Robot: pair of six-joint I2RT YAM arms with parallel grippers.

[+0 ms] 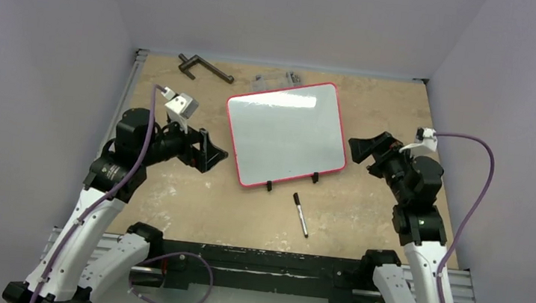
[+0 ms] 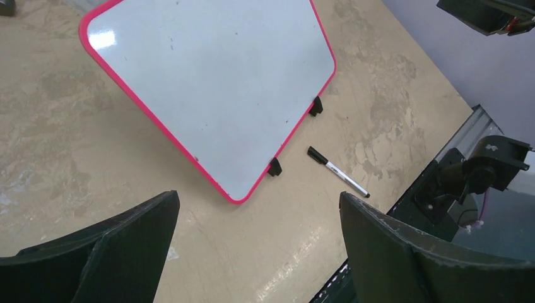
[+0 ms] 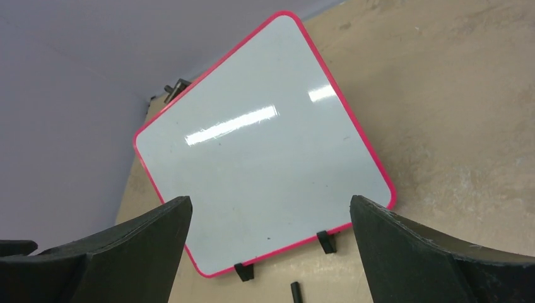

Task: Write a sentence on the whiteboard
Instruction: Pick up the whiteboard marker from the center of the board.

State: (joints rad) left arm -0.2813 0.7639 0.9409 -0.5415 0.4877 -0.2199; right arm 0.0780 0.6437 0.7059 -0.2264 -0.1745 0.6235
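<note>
Whiteboard of flat white panel in a thin red-pink rounded frame (image 1: 286, 133) lies mid-way across the tan wooden table (image 1: 243, 220), turned slightly, its two small black feet (image 1: 269, 185) on the near edge. Just nearer than those feet, not touching them, lies a slim white marker pen with a black cap (image 1: 300, 214). Left of the whiteboard the left gripper (image 1: 212, 152) hangs with jaws spread wide, holding nothing; right of it the right gripper (image 1: 364, 148) is likewise spread and empty. Beyond the whiteboard's far-left corner lies a dark metal T-shaped bar (image 1: 204, 69); by its far edge sit small grey pieces (image 1: 276, 79), perhaps hardware.
</note>
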